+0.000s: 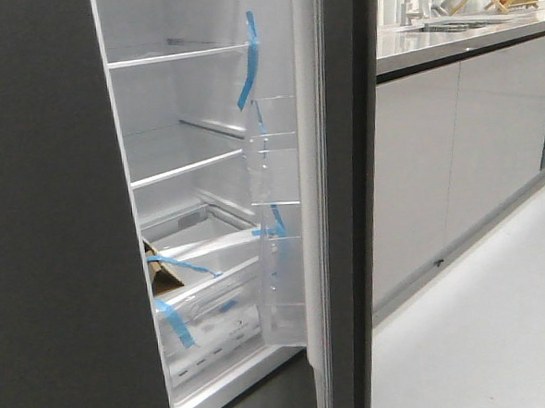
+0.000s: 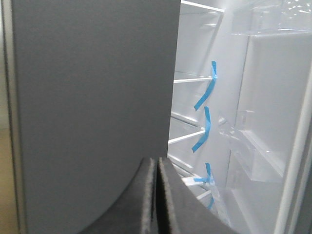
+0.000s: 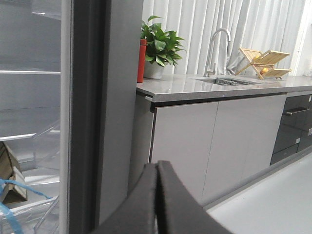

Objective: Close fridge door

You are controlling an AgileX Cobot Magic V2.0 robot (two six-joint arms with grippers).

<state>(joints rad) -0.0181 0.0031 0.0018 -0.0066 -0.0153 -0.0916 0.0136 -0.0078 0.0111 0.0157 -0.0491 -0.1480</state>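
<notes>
The fridge door [image 1: 354, 199] stands wide open, seen almost edge-on right of the white compartment. Its inner lining carries clear bins [image 1: 281, 259] and a grey gasket. In the right wrist view its dark edge [image 3: 88, 122] is just left of my right gripper [image 3: 157, 166], which is shut and empty, apart from it. In the left wrist view the door's bins [image 2: 258, 146] show at the far side. My left gripper [image 2: 156, 163] is shut and empty in front of a dark-grey slab [image 2: 92, 97] beside the opening. Neither gripper shows in the front view.
Another dark-grey fridge front [image 1: 52, 236] fills the left. Inside are shelves, taped drawers and a cardboard piece [image 1: 161, 271]. To the right stand light-grey cabinets [image 1: 436, 157], a counter with tap [image 3: 214, 46], plant [image 3: 158, 46], red bottle [image 3: 141, 61] and wooden rack [image 3: 263, 61], above pale floor [image 1: 502, 319].
</notes>
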